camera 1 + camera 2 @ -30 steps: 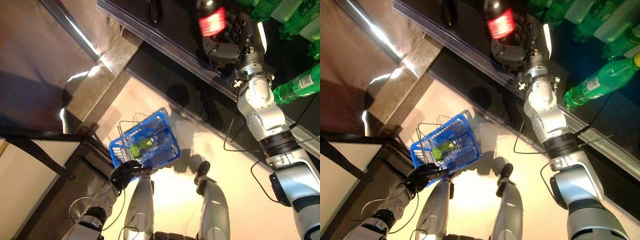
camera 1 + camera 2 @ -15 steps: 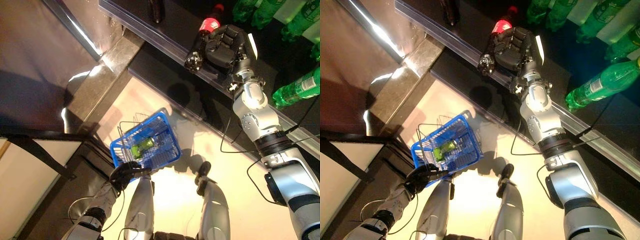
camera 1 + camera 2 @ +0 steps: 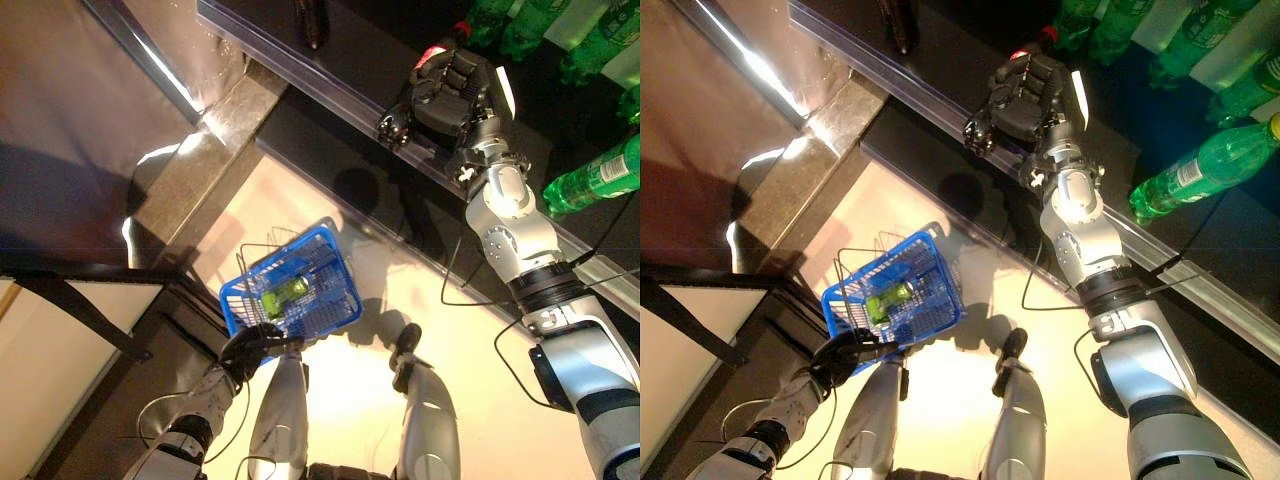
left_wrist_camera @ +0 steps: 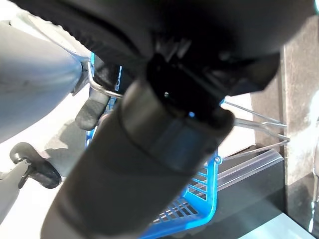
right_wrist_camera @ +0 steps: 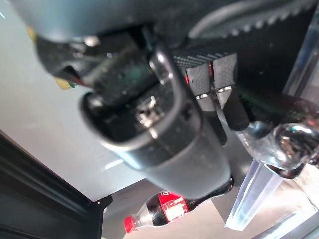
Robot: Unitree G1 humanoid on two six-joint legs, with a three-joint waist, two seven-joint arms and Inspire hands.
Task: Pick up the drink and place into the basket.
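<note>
Shelf (image 3: 330, 70): dark, ledge-fronted; green bottles (image 3: 595, 175) standing at its right end.
Basket (image 3: 330, 300): blue, held low at the left, clear of the shelf, ready for loading; a green item (image 3: 284, 293) is seen inside.
Right hand (image 3: 450, 85): fingers curled round the drink, lifted at the shelf edge.
Left hand (image 3: 250, 345): fingers closed on the basket handle.
Drink (image 3: 980, 125): dark bottle, red cap, in the right hand, well apart from the basket.

Green bottle (image 3: 285, 292) occupies basket (image 3: 335, 305) middle; corners free.
</note>
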